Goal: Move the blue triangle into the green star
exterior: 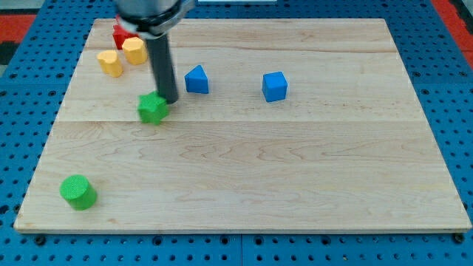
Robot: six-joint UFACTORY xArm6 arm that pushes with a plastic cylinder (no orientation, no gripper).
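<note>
The blue triangle (196,79) lies on the wooden board in the upper middle-left. The green star (153,108) lies a little below and to its left. My tip (169,100) stands between them, touching or almost touching the star's upper right side and about a block's width left of the triangle. The dark rod rises from the tip toward the view's top.
A blue cube (274,86) lies right of the triangle. Two yellow blocks (110,63) (134,51) and a red block (121,35), partly hidden by the arm, sit at the upper left. A green cylinder (77,192) lies at the lower left. The board (295,177) ends near every edge.
</note>
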